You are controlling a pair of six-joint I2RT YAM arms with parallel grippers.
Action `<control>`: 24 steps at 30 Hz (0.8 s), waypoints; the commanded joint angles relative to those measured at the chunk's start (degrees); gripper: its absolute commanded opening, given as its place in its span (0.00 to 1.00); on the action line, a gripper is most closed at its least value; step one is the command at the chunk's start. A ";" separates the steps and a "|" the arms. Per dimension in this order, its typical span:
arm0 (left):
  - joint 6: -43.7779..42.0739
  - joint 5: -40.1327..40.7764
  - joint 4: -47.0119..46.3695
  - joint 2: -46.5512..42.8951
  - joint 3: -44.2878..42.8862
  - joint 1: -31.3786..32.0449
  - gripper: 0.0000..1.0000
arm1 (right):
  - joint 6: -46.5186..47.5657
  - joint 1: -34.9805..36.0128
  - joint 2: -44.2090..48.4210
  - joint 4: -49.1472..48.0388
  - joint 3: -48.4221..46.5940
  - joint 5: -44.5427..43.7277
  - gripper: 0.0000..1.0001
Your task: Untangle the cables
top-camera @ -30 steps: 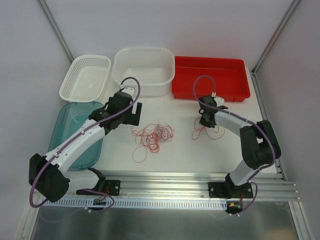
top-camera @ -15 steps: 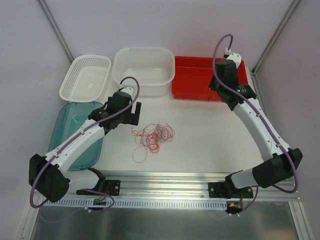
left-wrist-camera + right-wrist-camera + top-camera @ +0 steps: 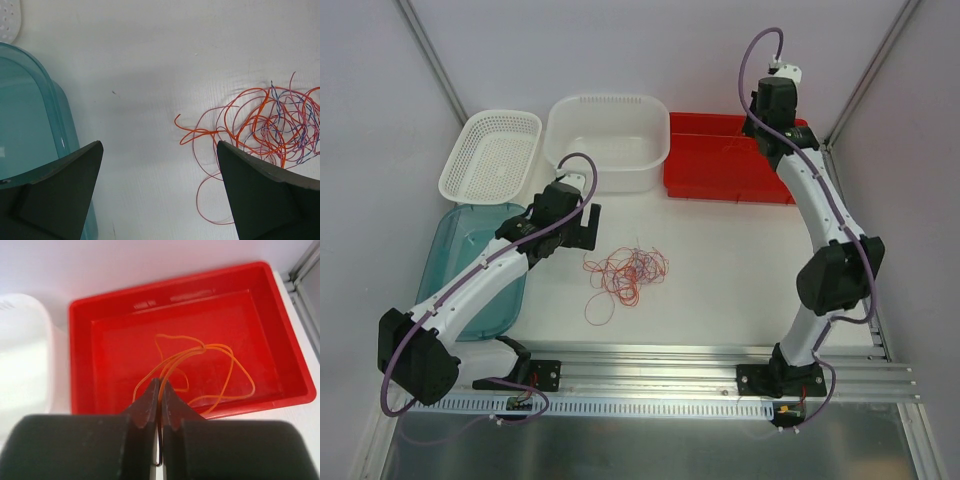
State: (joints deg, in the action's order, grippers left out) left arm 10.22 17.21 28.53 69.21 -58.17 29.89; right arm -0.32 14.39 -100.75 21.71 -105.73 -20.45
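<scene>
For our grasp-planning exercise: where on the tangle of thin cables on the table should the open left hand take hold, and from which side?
Grip the single orange loop trailing from the tangle's near-left edge. It lies flat, apart from the knotted middle and on the left hand's side, so probably best to descend from above with the fingers straddling one strand.

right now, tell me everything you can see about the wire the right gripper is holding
The wire is thin, orange and thread-like, bent into a few loose loops. One part is pinched in the shut right gripper; the rest hangs over the inside of the red bin. Whether it touches the bin floor is unclear.
</scene>
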 commanded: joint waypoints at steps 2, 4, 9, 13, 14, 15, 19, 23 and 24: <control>-0.90 1.33 -0.67 -0.92 0.34 -0.36 0.99 | 1.02 -3.75 -7.78 -6.16 -3.86 2.77 0.01; -1.34 1.86 -0.67 -0.57 0.25 -0.27 0.99 | 1.02 -4.81 -10.77 -6.95 -5.70 3.83 0.01; -1.60 1.95 -0.76 -0.39 0.34 -0.71 0.99 | 3.21 -7.27 -21.76 -5.99 -11.68 5.33 0.01; -1.87 1.33 -0.67 -0.04 0.25 -0.80 0.99 | 3.13 -8.68 -25.81 -5.54 -14.06 5.68 0.29; -1.96 1.25 -0.67 0.22 0.25 -0.80 0.99 | 3.13 -9.03 -26.07 -5.37 -14.24 6.12 0.38; -1.96 1.16 -0.76 0.22 0.25 -0.80 0.99 | 3.04 -9.29 -26.08 -5.37 -14.24 6.29 0.48; -1.96 0.63 -0.67 0.22 0.16 -0.80 0.99 | 3.48 -9.47 -23.72 -4.41 -13.62 6.56 0.84; -1.87 0.19 -0.67 -0.39 0.16 -0.88 0.99 | 3.83 -9.38 -18.18 -3.87 -10.64 8.22 1.00; -1.87 -0.07 -0.76 -0.57 0.16 -0.80 0.99 | 3.75 -9.38 -16.95 -3.87 -9.85 8.49 0.98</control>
State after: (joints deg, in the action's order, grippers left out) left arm 9.41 17.50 28.51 69.34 -58.11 29.87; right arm 2.94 4.91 -126.56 18.98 -115.79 -13.74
